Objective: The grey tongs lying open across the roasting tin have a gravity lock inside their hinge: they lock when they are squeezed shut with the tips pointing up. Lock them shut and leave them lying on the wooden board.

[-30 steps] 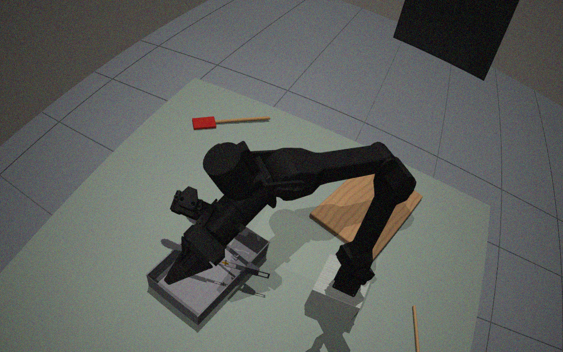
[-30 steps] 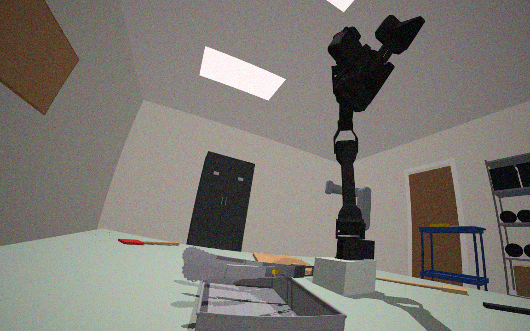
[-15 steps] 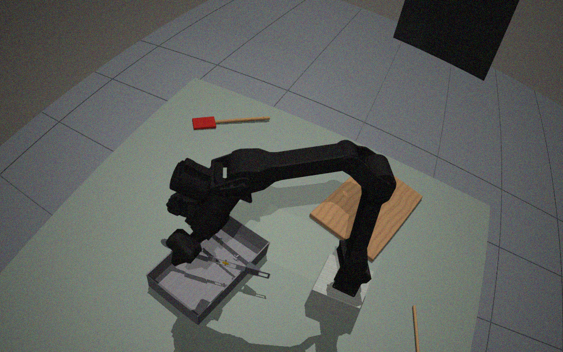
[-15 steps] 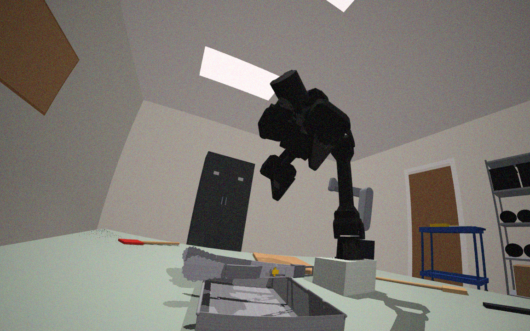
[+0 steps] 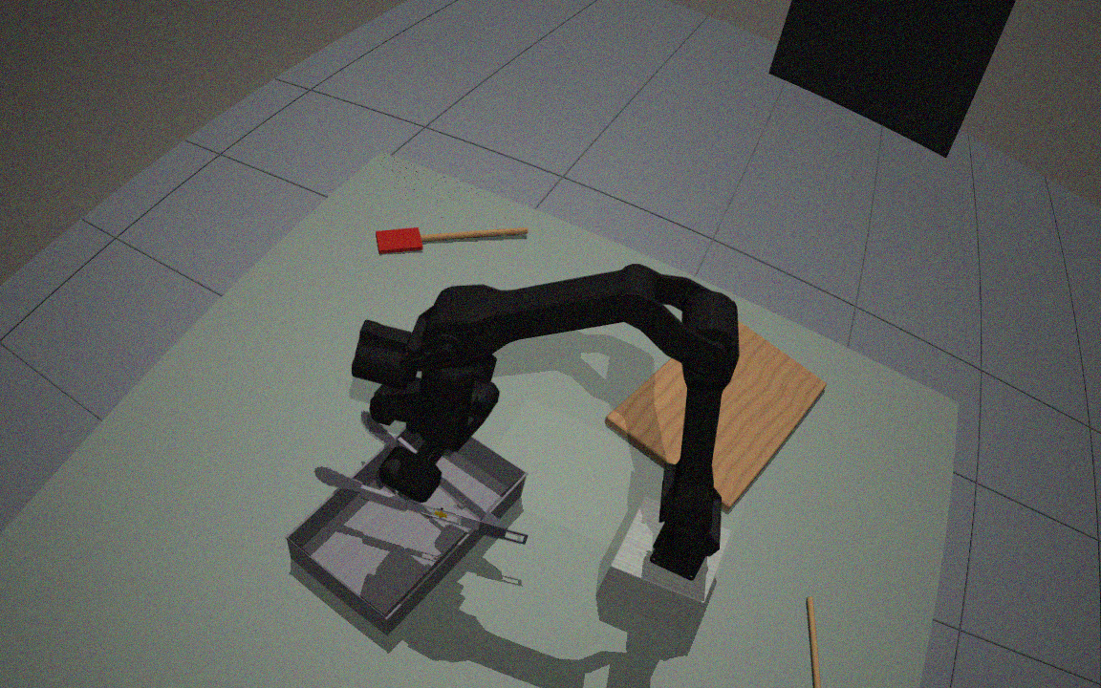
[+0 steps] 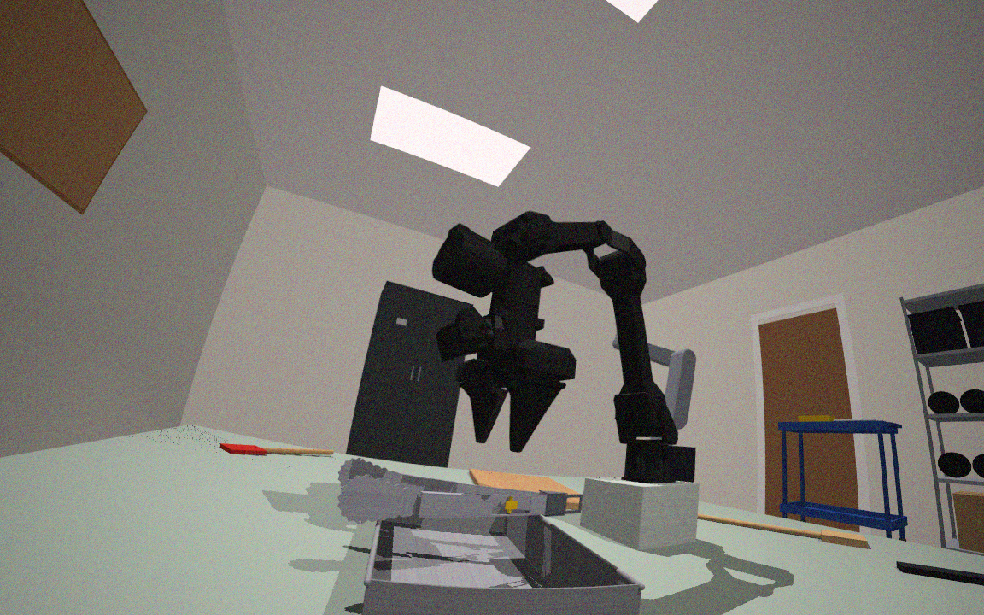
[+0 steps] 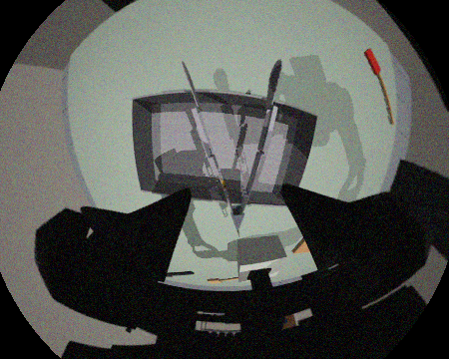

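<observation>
The grey tongs (image 5: 485,525) (image 6: 449,502) (image 7: 274,80) lie open in a V across the roasting tin (image 5: 336,591) (image 6: 495,600) (image 7: 143,150). Their scalloped tips reach past the tin's far side, and the hinge end points toward the robot's base. A small yellow mark sits on one arm. My gripper (image 6: 499,445) (image 7: 236,190) is open and empty, pointing down above the tongs near their hinge half, without touching them. Its fingertips are not clear in the top view. The wooden board (image 5: 760,419) (image 6: 514,482) (image 7: 301,246) lies flat beside the base, partly behind the arm, with nothing seen on it.
A red-headed spatula (image 5: 399,240) (image 6: 243,449) (image 7: 371,62) lies beyond the tin. The arm stands on a pale block (image 5: 648,594) (image 6: 637,512). A wooden utensil (image 5: 811,641) (image 6: 778,527) lies on the base's other side. A black bar (image 6: 962,577) lies at the right.
</observation>
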`<action>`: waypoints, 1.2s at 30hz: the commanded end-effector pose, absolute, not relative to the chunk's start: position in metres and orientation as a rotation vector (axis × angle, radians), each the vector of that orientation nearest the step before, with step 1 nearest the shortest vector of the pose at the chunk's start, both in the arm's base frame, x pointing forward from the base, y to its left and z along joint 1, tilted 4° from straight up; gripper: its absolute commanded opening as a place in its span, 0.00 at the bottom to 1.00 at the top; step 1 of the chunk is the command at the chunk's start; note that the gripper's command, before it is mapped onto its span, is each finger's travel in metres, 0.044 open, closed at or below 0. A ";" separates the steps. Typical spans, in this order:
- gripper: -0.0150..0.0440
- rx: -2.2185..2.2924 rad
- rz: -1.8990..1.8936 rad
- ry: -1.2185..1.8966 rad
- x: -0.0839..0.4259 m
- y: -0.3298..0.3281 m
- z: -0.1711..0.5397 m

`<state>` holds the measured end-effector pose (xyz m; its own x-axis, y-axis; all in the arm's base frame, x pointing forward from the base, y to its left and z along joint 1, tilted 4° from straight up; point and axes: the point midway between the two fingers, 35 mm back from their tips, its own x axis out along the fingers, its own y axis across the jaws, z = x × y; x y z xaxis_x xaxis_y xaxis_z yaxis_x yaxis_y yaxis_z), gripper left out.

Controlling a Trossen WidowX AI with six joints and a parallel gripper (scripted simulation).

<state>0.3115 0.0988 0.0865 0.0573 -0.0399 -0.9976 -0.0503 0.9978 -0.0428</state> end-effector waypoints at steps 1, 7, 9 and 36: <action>1.00 -0.083 0.003 1.516 0.320 0.096 0.086; 1.00 -0.083 0.003 1.516 0.321 0.096 0.086; 1.00 -0.083 0.003 1.516 0.321 0.096 0.085; 1.00 -0.083 0.003 1.516 0.327 0.094 0.042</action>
<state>0.3269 0.0951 0.0467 0.0549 -0.0453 -0.9975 -0.0505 0.9976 -0.0481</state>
